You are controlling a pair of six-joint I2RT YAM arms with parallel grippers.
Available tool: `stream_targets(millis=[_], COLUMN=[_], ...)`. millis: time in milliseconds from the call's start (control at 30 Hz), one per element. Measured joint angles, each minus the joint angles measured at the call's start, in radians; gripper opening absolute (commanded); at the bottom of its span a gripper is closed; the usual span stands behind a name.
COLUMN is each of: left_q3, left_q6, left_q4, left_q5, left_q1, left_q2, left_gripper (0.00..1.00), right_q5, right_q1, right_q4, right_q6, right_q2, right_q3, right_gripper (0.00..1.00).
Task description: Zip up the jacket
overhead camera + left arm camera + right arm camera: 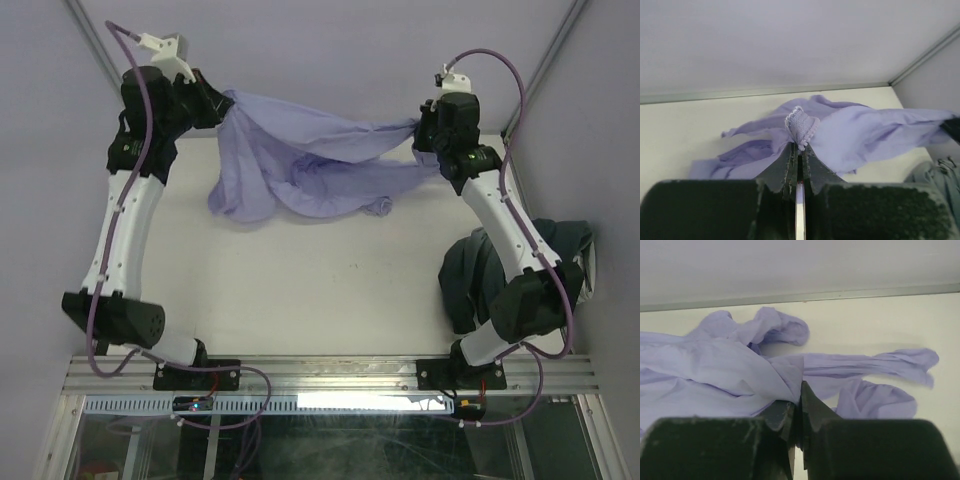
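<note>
The lavender jacket hangs stretched between my two grippers over the far part of the table, its lower folds and sleeves resting on the surface. My left gripper is shut on one edge of the jacket; a bunched bit of zipper tape with small teeth sticks out above the left gripper. My right gripper is shut on the opposite edge; in the right wrist view the right gripper pinches a fold of the jacket, with a sleeve lying beyond.
A dark grey-green bunched garment lies at the right side of the table under my right arm, and shows in the left wrist view. The white table ends at walls behind and at both sides.
</note>
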Motion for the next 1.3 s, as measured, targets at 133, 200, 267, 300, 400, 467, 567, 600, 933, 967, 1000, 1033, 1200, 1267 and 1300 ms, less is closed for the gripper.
stream_targets(millis=[133,200,267,300,400,467,567,600,933,967,1000,1033,1200,1267,1300], left_q3=[-0.142,-0.239,-0.359,-0.420,-0.597,-0.702,-0.806,-0.818,-0.823,-0.837,-0.857,-0.883,-1.033,-1.053,-1.054], left_q6=[-0.006,-0.013,-0.024,-0.036,-0.077,-0.105,-0.143,-0.147,-0.266,-0.286,-0.304,-0.323,-0.423,-0.452,-0.461], left_q4=[-0.013,-0.024,-0.047,-0.057,-0.089,-0.119,-0.171,-0.184,-0.193,-0.179,-0.163,-0.145,-0.035,0.000,0.017], left_q5=[0.015,0.031,0.058,0.072,0.129,0.160,0.172,0.167,-0.026,-0.043,-0.062,-0.080,-0.138,-0.167,-0.182], left_q1=[-0.018,-0.023,-0.024,-0.025,-0.030,-0.031,-0.031,-0.031,-0.031,-0.031,-0.031,-0.031,-0.031,-0.031,-0.031], left_q2=[-0.220,-0.305,-0.373,-0.397,-0.437,-0.451,-0.484,-0.497,-0.556,-0.543,-0.531,-0.518,-0.446,-0.383,-0.347], left_gripper=[0.00,0.00,0.00,0.00,0.20,0.47,0.65,0.68,0.82,0.83,0.83,0.83,0.82,0.82,0.82], right_q5=[-0.017,-0.011,0.003,0.009,0.031,0.040,0.048,0.047,-0.121,-0.147,-0.170,-0.186,-0.243,-0.248,-0.249], right_q1=[0.006,0.006,0.006,0.006,0.003,-0.004,-0.018,-0.021,-0.023,-0.022,-0.019,-0.016,0.005,0.017,0.022], right_q4=[-0.008,-0.021,-0.050,-0.066,-0.119,-0.157,-0.193,-0.203,-0.270,-0.270,-0.269,-0.265,-0.252,-0.250,-0.251], right_q6=[-0.012,-0.016,-0.016,-0.015,-0.008,-0.001,0.007,0.005,-0.045,-0.048,-0.050,-0.052,-0.061,-0.061,-0.061], right_q2=[-0.042,-0.054,-0.061,-0.064,-0.087,-0.106,-0.132,-0.140,-0.188,-0.165,-0.135,-0.105,0.111,0.188,0.215], right_q3=[-0.044,-0.099,-0.168,-0.201,-0.292,-0.326,-0.344,-0.345,-0.328,-0.311,-0.290,-0.274,-0.166,-0.152,-0.152], right_gripper=[0.11,0.07,0.07,0.08,0.11,0.23,0.49,0.56,0.84,0.84,0.84,0.84,0.83,0.81,0.81])
